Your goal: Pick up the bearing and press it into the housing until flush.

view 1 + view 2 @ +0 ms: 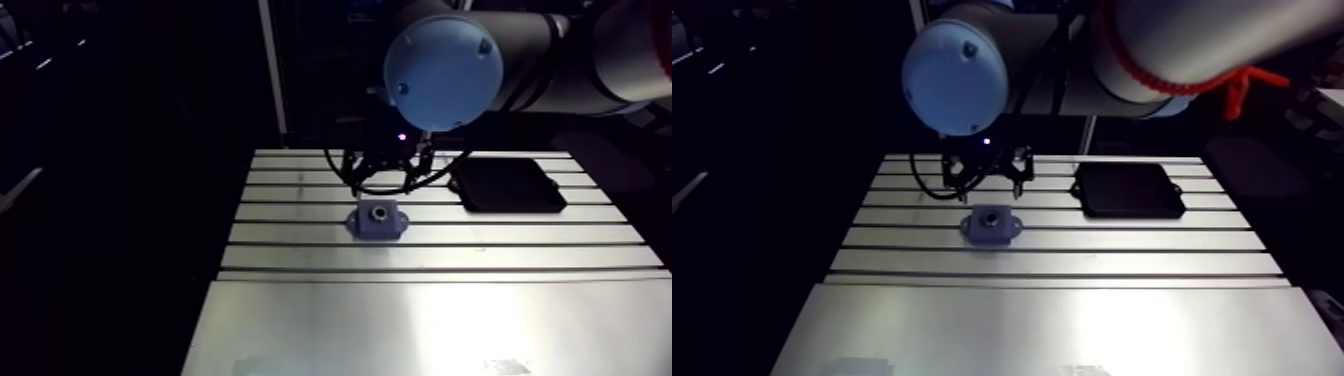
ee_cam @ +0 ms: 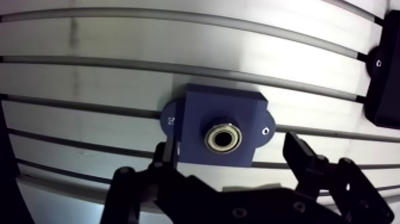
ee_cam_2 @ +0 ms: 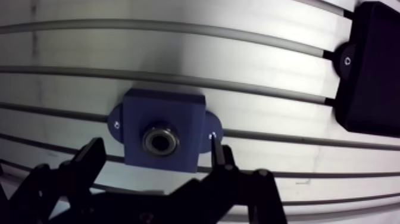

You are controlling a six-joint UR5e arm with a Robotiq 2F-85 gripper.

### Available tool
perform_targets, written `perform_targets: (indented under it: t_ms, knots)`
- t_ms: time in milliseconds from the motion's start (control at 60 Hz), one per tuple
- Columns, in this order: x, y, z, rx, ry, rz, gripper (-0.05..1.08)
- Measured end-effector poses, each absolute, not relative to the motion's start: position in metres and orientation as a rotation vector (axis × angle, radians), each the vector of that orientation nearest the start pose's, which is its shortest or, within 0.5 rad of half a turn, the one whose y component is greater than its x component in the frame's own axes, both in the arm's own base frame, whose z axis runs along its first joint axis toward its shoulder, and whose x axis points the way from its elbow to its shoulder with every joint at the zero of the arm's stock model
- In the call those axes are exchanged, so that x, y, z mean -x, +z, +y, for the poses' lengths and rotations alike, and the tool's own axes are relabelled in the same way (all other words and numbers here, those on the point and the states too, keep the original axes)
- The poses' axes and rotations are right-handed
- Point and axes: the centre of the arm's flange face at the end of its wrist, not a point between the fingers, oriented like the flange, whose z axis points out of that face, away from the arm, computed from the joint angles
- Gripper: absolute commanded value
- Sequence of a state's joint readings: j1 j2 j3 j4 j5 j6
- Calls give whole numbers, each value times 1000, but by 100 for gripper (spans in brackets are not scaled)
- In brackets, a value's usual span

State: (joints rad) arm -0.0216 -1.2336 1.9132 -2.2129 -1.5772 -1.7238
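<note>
While the gripper (image 2: 229,149) hangs just above the housing (image 2: 202,113), its two fingers (image 2: 300,158) are spread wide and hold nothing. One finger is on each side of the blue block, and neither seems to touch it.

The bearing (image 2: 223,138) is not lying loose on the table (image 2: 119,36). The shiny ring sits in the round hole in the middle of the housing. The housing stands about a third of the way from the table's left edge to its right, closer to the far edge than the near one. A black tray (image 3: 372,71) lies well apart from it, by the far right corner.

So I think the picking up is done and the job is at the pressing step, or just past it. From above I cannot tell if the ring is level with the top of the block. If it sticks up, the next move needs a straight push down on the ring. If it is level, the arm only needs to lift away.
</note>
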Motion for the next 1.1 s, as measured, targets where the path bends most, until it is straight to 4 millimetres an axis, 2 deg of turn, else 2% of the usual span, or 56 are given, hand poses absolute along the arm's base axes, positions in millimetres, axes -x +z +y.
perform_targets:
  t_ms: [17,33,50,67,83,100,117,133,150,283,450,1100]
  knots:
    - [545,215,-121,203,5,3095,39]
    - [545,216,-121,202,4,3093,39]
    - [545,217,-121,200,3,3090,74]
    - [546,219,-121,198,2,3086,74]
    - [546,221,-122,195,1,3083,88]
    - [547,222,-122,192,0,3079,88]
    - [547,224,-122,189,-1,3075,96]
    - [548,226,-122,185,-2,3072,96]
    - [548,228,-122,182,-4,3069,100]
    - [550,242,-121,152,-9,3062,107]
    - [550,249,-121,131,-12,3061,107]
    - [545,228,-122,132,0,3062,107]
